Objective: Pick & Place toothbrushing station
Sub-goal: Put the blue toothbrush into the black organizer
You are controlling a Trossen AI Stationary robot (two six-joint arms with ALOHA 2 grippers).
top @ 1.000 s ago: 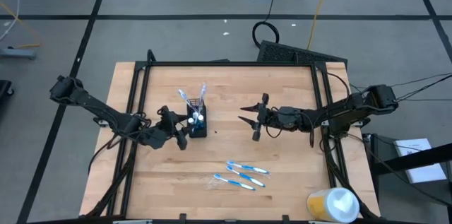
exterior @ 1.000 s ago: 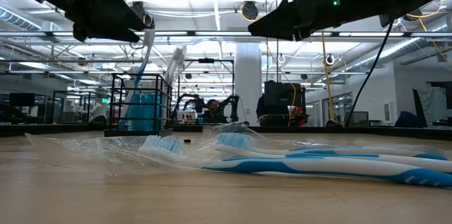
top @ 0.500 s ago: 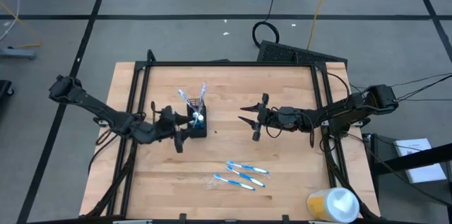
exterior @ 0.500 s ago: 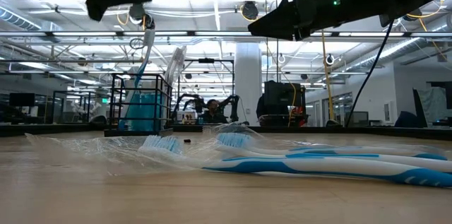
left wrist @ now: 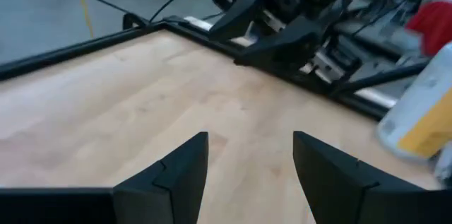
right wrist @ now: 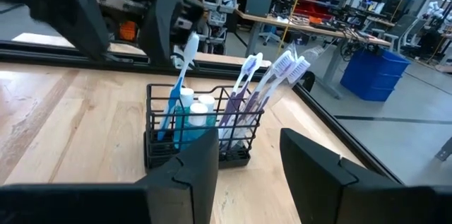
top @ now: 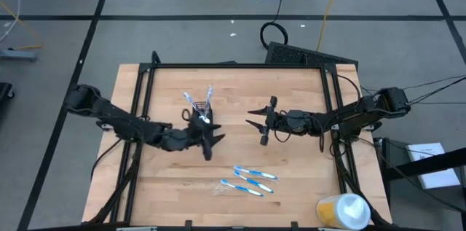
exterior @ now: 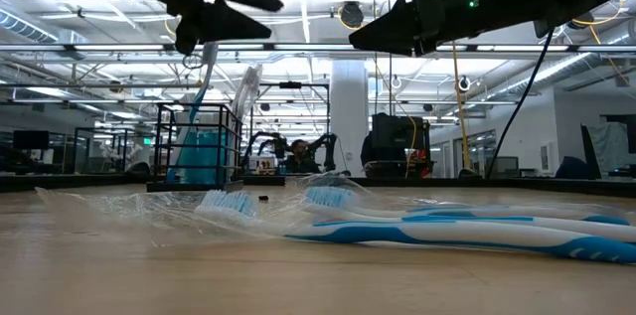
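Note:
The black mesh holder (right wrist: 198, 128) stands upright on the wood table, left of centre, with blue-and-white toothbrushes (right wrist: 244, 86) and small tubes (right wrist: 192, 111) in it. In the high view my left arm covers most of the holder (top: 199, 121). My left gripper (top: 213, 145) is open and empty, above the holder's near right side. It also shows over the holder in the low view (exterior: 268, 17). Its wrist view (left wrist: 251, 174) shows only bare table between the fingers. My right gripper (top: 249, 119) is open and empty. It hovers right of the holder and points at it.
Three wrapped blue-and-white toothbrushes (top: 251, 180) lie on the table near the front, right of centre. A yellow-and-white round container (top: 342, 211) stands at the near right corner. A black frame (top: 233, 65) runs along the table's edges.
My left gripper has risen from beside the holder's left side. It has then gone toward the table's right edge, passing over the holder. The holder and its toothbrushes have stayed in place.

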